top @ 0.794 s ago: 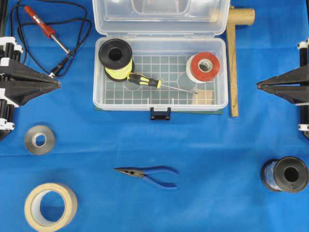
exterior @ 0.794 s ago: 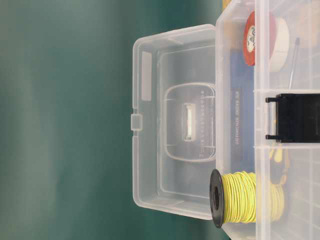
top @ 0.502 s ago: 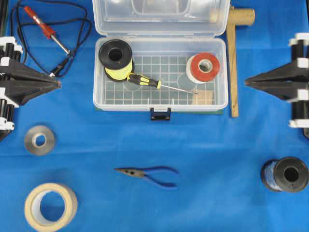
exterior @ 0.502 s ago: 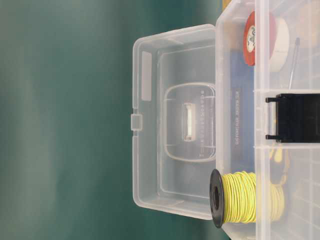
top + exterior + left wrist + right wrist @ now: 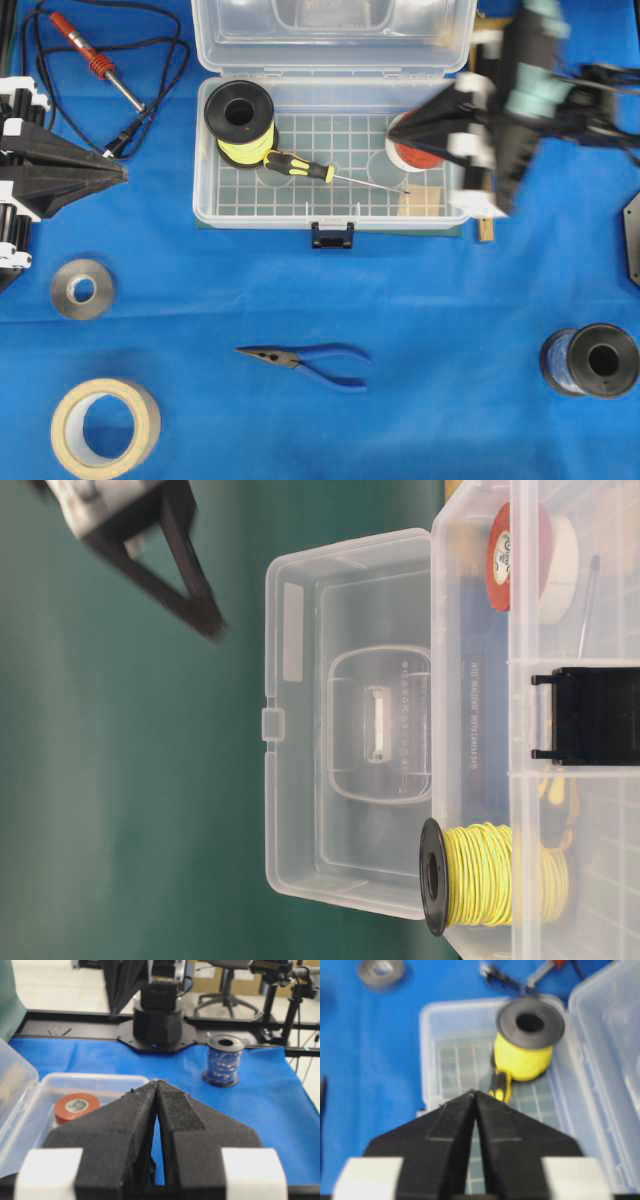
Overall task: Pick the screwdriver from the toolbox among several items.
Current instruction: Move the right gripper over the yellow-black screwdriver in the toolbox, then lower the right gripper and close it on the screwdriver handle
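The screwdriver [image 5: 298, 166] has a black-and-yellow handle and a thin silver shaft. It lies on the gridded floor of the open clear toolbox [image 5: 205, 190], handle next to a yellow wire spool [image 5: 240, 122]. Its handle also shows in the right wrist view [image 5: 501, 1086]. My right gripper [image 5: 395, 125] is shut and empty, above the toolbox's right end over a red tape roll [image 5: 432, 150]. Its tips [image 5: 474, 1093] point toward the handle. My left gripper [image 5: 122, 174] is shut and empty, left of the toolbox; its tips show in the left wrist view [image 5: 158, 1081].
A red soldering iron [image 5: 95, 60] with black cord lies at the back left. Blue pliers [image 5: 310, 360], a grey tape roll [image 5: 82, 288], a beige tape roll [image 5: 105, 428] and a dark spool [image 5: 592, 360] lie on the blue cloth. A wooden mallet [image 5: 483, 190] lies right of the toolbox.
My right arm has swung left from the right edge to above the toolbox's right end, still shut. The left arm and the screwdriver have not moved.
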You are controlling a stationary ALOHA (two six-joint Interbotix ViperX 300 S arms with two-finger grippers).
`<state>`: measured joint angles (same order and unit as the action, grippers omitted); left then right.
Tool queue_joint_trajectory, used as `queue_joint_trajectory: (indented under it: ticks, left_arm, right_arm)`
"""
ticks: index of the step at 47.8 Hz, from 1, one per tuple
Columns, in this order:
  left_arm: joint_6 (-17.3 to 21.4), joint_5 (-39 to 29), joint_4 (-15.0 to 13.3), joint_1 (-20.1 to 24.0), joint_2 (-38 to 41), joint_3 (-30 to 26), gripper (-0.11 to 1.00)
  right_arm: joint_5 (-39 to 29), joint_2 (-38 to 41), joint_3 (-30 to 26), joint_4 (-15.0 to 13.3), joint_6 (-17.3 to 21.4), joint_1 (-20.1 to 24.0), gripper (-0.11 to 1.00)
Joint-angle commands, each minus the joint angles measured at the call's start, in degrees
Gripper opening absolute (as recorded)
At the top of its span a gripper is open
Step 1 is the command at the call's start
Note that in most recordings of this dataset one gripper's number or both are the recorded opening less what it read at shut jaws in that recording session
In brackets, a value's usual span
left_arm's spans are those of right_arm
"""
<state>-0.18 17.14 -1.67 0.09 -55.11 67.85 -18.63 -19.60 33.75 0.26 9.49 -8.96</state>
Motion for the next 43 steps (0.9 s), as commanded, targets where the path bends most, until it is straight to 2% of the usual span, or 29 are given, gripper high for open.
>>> queue_joint_trajectory:
  ticks: [1,9,17,27,43]
  left_arm:
    - [0.09,0.26,-0.09,0.09,0.44,-0.79,0.0]
    - [0.0,0.18,-0.09,0.09,0.18,-0.88,0.0]
    - [0.0,0.18,-0.09,0.09,-0.18,-0.97,0.0]
    - [0.0,0.53,-0.09,0.0,-0.18,-0.88,0.0]
    - [-0.18,0.35,-0.09,0.09,-0.18,-0.79,0.0]
  right_arm:
    - [-5.36,5.27,-6.86,0.0,0.97,-1.23,0.2]
    - [-17.05,15.29,-18.19,-0.88,2.64,-2.02,0.45]
    - [-24.52,23.91,-26.46,-2.29,2.9,-2.11,0.58]
    - [-27.86,34.63,-31.9,-2.55,2.99,-2.81,0.63]
    - [-27.25,43.51,-33.75,-2.37,6.06,-3.34,0.63]
